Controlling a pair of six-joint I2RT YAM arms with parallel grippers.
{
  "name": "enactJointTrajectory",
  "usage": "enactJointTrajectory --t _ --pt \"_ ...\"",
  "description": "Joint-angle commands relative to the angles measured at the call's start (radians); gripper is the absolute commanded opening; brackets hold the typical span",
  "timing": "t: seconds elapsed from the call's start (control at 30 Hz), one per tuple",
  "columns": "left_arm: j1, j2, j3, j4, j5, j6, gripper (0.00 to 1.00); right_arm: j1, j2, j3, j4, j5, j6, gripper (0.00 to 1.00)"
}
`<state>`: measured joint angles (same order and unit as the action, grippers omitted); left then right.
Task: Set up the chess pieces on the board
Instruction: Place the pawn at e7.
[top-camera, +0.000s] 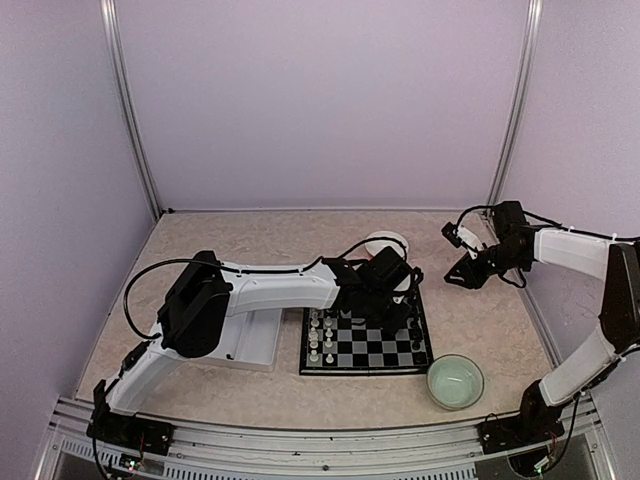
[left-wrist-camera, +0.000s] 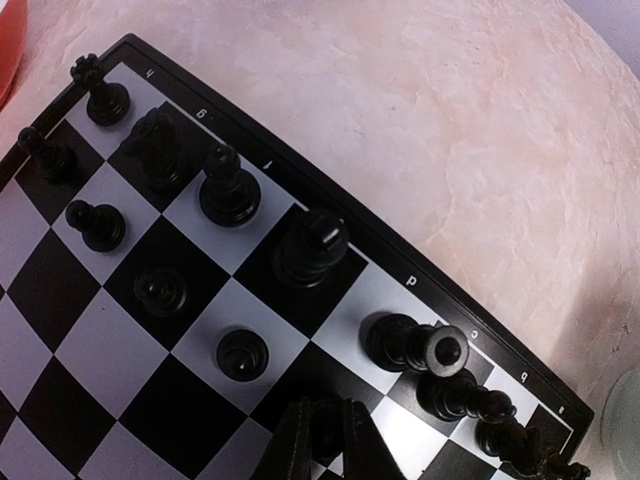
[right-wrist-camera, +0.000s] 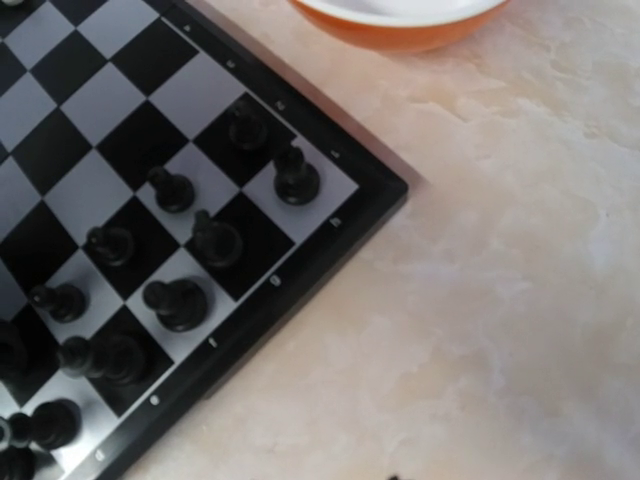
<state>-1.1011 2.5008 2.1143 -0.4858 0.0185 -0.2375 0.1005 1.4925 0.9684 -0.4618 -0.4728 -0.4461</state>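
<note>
Top external view, left to right: you see one white tray (top-camera: 255, 345) on the table (top-camera: 230, 245), with your left arm (top-camera: 275, 288) stretched across it to the one board (top-camera: 365, 352), which lies at mid-table just right of the tray. White chess pieces (top-camera: 320, 338) stand in two files along the board's left edge, too small to count. In the left wrist view the left gripper (left-wrist-camera: 326, 420) hovers over the board's black side, its fingers (left-wrist-camera: 292, 445) nearly together with a thin gap; you cannot tell whether a piece sits between them. About eleven black chess pieces (left-wrist-camera: 228, 190) can be made out there, the cluster at lower right hard to separate, and the pieces by the border stand upright. Two bowls flank the board: an orange-walled bowl (top-camera: 385, 238) behind it and a green bowl (top-camera: 434, 382) off its near right corner. Farthest right, the right gripper (top-camera: 456, 274) hangs above bare table, clear of the board; how far it is open cannot be told.
</note>
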Motion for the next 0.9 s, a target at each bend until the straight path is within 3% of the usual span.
enactJointTrajectory --t 0.0,0.27,0.5,0.67,0.87 --pt "0.004 0.028 0.016 -0.006 -0.005 -0.021 0.17 -0.005 -0.015 -0.016 0.007 -0.018 0.005 0.29" --pt "0.002 -0.03 0.027 -0.049 0.01 -0.03 0.35 -0.005 -0.015 -0.013 0.006 -0.019 0.006 0.29" --pt "0.001 -0.215 0.017 -0.276 -0.079 -0.035 0.38 -0.005 -0.015 -0.013 0.004 -0.023 0.007 0.29" --pt "0.018 -0.467 -0.237 -0.326 -0.283 -0.016 0.38 -0.005 -0.01 -0.005 0.004 -0.029 0.006 0.29" --pt "0.191 -0.733 -0.599 -0.38 -0.325 0.119 0.38 -0.005 -0.009 -0.004 -0.004 -0.049 -0.004 0.29"
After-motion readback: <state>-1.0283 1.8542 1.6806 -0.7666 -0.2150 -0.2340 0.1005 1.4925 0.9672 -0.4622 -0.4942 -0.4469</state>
